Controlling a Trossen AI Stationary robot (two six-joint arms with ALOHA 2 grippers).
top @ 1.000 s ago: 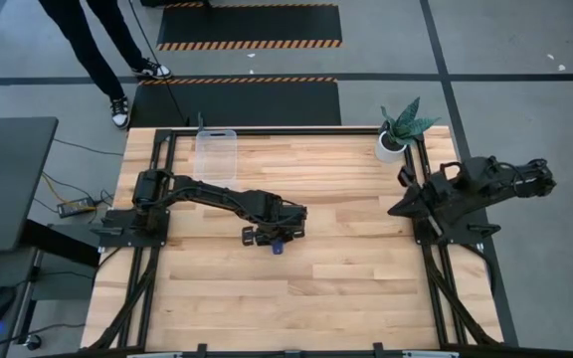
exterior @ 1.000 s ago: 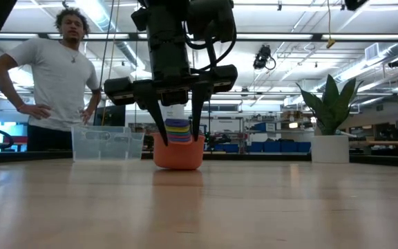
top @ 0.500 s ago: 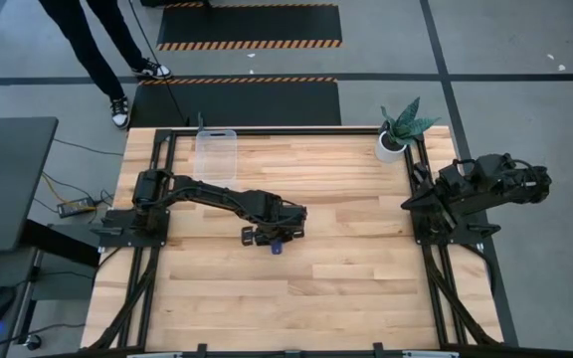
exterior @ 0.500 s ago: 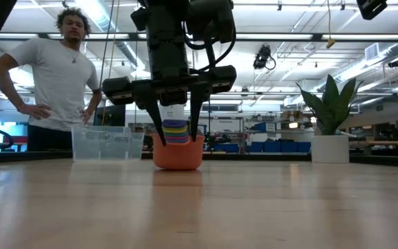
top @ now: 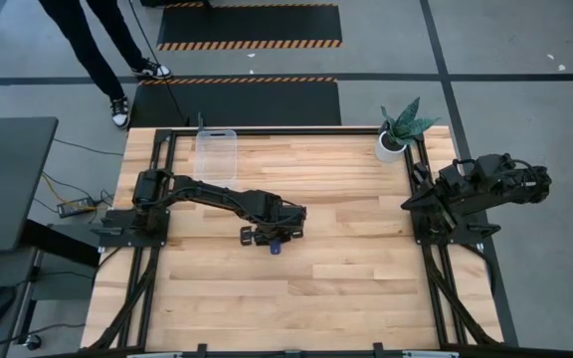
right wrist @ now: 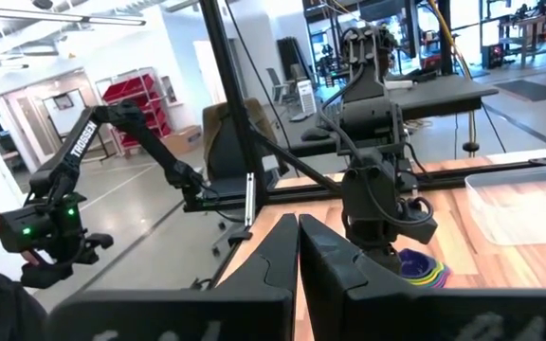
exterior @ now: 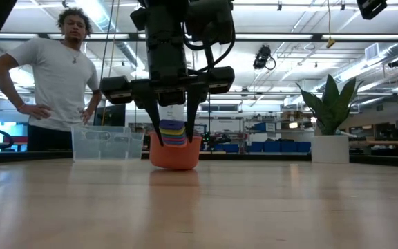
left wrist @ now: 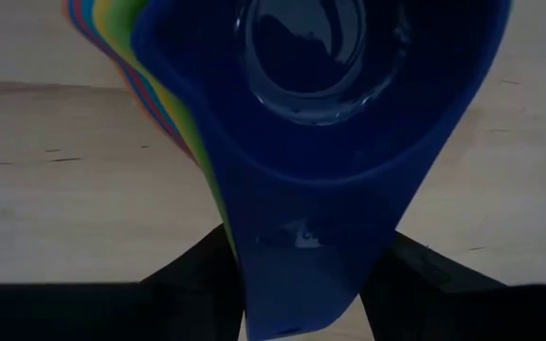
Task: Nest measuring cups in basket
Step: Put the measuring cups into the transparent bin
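**Left gripper open around the nested cups**

In the middle of the high view, the left gripper [top: 276,242] stands over the cups [exterior: 175,144]. Its two fingers [exterior: 153,114] are part open around the stack, which sits nested in the orange cup, just above the table [exterior: 199,207]. The basket [top: 216,154] is at the upper left. The right gripper [right wrist: 297,248], fingers together, waits at the right edge.

You see the nested measuring cups [exterior: 175,144]: orange outermost, blue, purple, yellow inside; clear basket [exterior: 108,143]; white pot [exterior: 330,147], green plant [exterior: 327,104].
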